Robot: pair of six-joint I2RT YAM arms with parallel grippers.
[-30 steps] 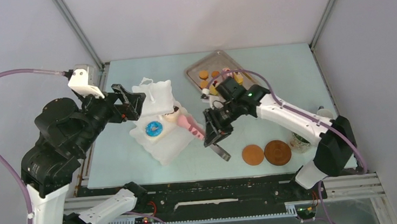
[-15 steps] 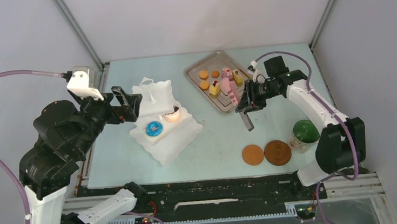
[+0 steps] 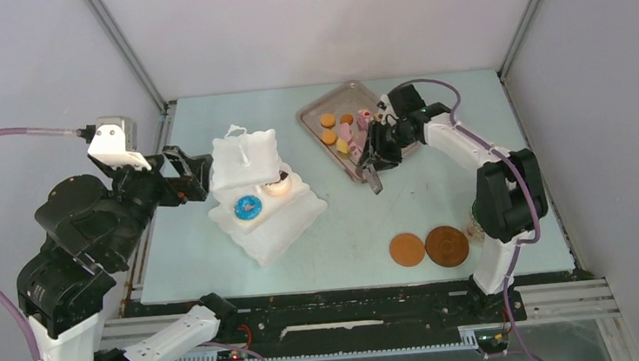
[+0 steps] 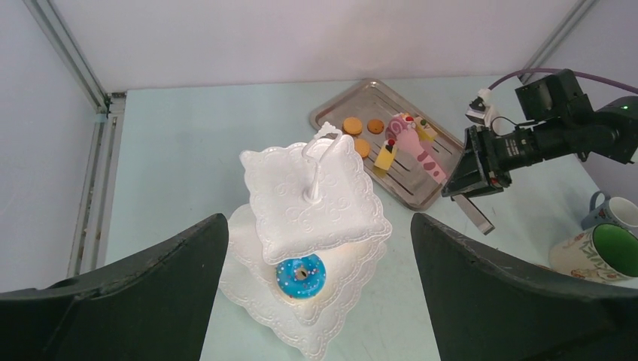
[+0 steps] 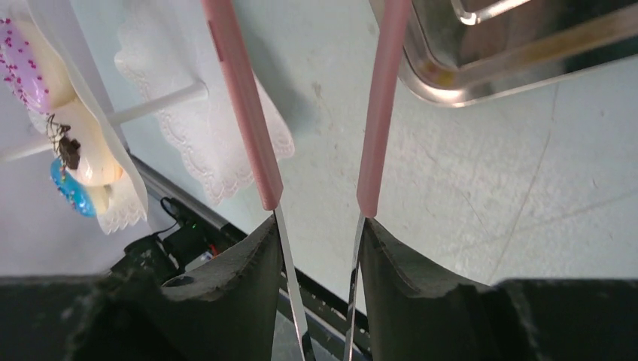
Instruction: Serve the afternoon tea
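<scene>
Right gripper (image 5: 320,248) pinches pink tongs (image 5: 244,113) beside tray (image 5: 481,71). Left gripper (image 3: 189,170) jaws spread wide, near stand (image 3: 248,156).

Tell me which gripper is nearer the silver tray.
Right. The right gripper hangs at the silver tray's near right edge, holding pink tongs that reach over it. The left gripper is open beside the white stand, well off to the tray's left.
</scene>
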